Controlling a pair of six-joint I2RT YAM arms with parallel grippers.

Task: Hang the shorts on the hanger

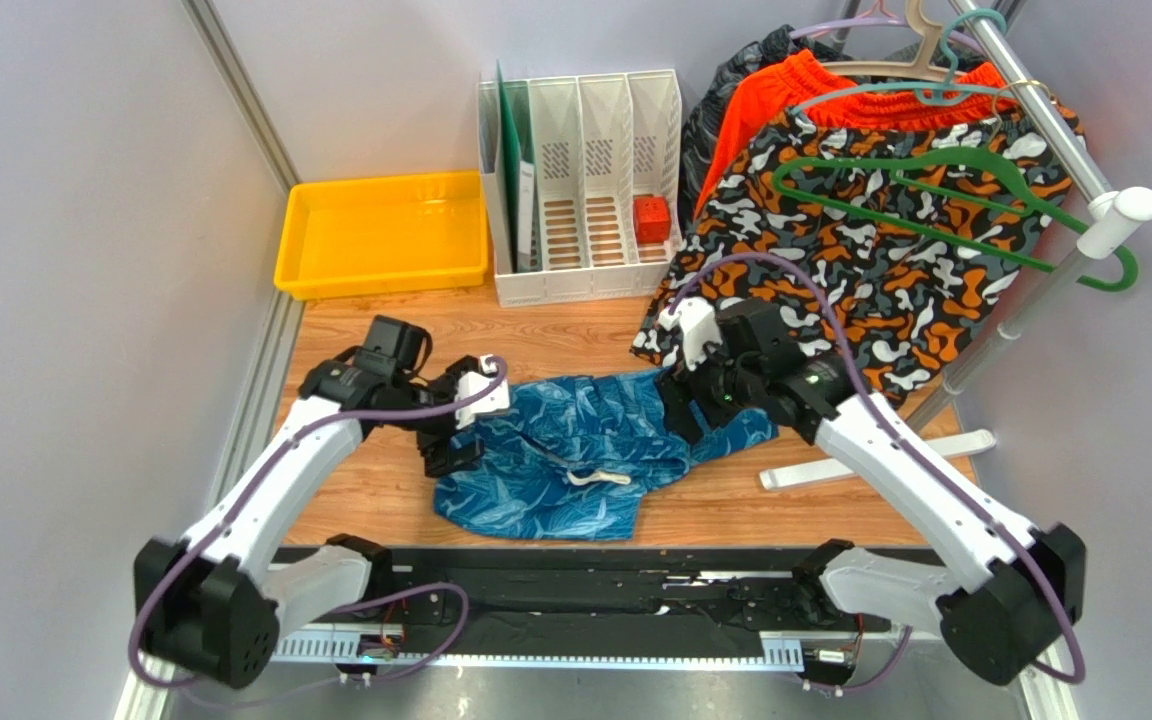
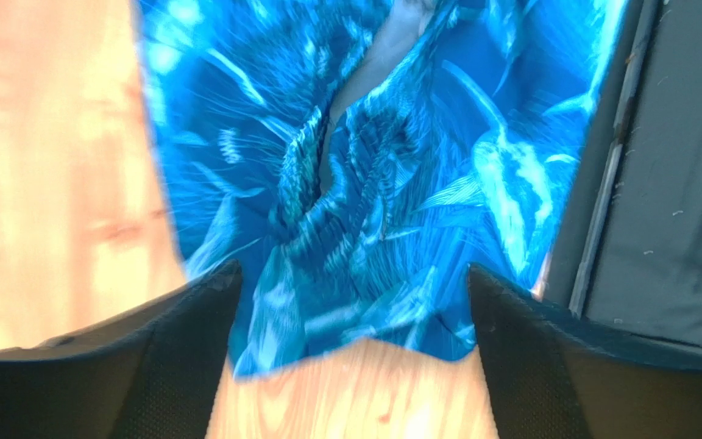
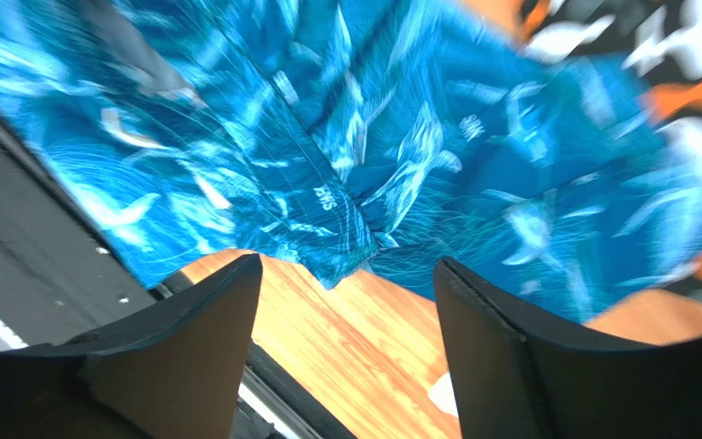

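The blue leaf-print shorts (image 1: 582, 450) lie crumpled on the wooden table between my two arms, with the white drawstring (image 1: 597, 479) showing near the front. My left gripper (image 1: 455, 435) is open at the shorts' left edge; in the left wrist view its fingers straddle the edge of the fabric (image 2: 373, 183) and its gripper (image 2: 350, 302) holds nothing. My right gripper (image 1: 695, 405) is open at the shorts' right edge, over the fabric (image 3: 400, 146), and is empty (image 3: 345, 283). The dark green hanger (image 1: 958, 188) hangs on the rail at the back right.
Camouflage shorts (image 1: 868, 285) and orange shorts (image 1: 823, 98) hang from the slanted rail (image 1: 1048, 105), whose white foot (image 1: 875, 458) lies on the table. A yellow tray (image 1: 382, 233) and a white file rack (image 1: 585, 195) stand at the back. A black strip (image 1: 582, 578) runs along the front.
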